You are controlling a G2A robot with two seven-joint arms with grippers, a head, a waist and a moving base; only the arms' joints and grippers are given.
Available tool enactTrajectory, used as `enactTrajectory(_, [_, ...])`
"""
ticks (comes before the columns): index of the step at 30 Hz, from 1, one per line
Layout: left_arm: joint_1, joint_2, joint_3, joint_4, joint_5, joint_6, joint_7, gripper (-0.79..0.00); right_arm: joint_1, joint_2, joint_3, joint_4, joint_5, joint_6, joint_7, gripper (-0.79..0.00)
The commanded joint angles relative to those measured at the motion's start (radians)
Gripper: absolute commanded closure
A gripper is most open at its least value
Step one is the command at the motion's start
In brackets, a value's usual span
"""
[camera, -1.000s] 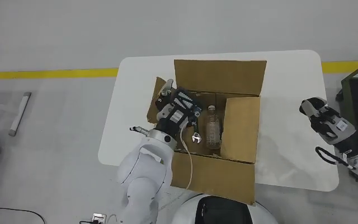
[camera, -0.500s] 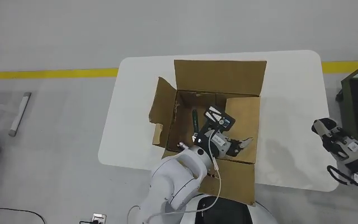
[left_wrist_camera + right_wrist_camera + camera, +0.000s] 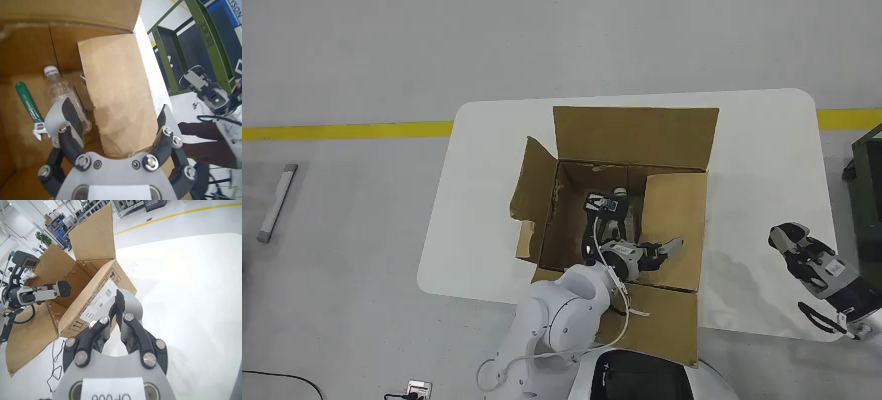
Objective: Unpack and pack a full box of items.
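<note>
An open cardboard box (image 3: 634, 134) stands in the middle of the white table (image 3: 762, 150). Inside it lie a clear plastic bottle (image 3: 56, 89) and a green-handled wrench (image 3: 28, 103). My left gripper (image 3: 642, 250) is open at the box's right side. Its fingers (image 3: 65, 115) straddle the inward-folded right flap (image 3: 117, 85) without closing on it. One finger is inside the box beside the bottle. My right gripper (image 3: 790, 238) hovers over the table's right edge, away from the box, shut with nothing in it (image 3: 117, 303).
A green metal cart (image 3: 870, 165) stands just past the table's right edge, close to the right arm. The box's front flap (image 3: 627, 315) hangs outward over the table's near edge. Bare tabletop lies between the box and the right gripper.
My left gripper crossed from the box's left side to its right and settled over the right flap. My right gripper moved lower over the table's right edge.
</note>
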Motion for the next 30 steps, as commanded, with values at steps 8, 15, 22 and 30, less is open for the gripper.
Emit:
enactTrajectory(8, [-0.052, -0.007, -0.046, 0.105, -0.205, 0.098, -0.043, -0.785, 0.062, -0.004, -0.099, 0.045, -0.040, 0.008, 0.029, -0.009])
enactTrajectory(15, [-0.061, -0.007, -0.041, 0.102, -0.332, 0.114, -0.091, -0.785, 0.084, -0.006, -0.112, 0.056, -0.042, 0.014, 0.032, -0.049])
enactTrajectory(22, [-0.077, -0.006, -0.021, 0.104, -0.428, 0.124, -0.116, -0.785, 0.088, -0.008, -0.098, 0.044, -0.025, 0.023, 0.039, -0.080])
enactTrajectory(30, [-0.105, -0.002, -0.007, 0.085, -0.484, 0.119, -0.113, -0.785, 0.084, -0.012, -0.092, 0.036, -0.005, 0.033, 0.031, -0.185])
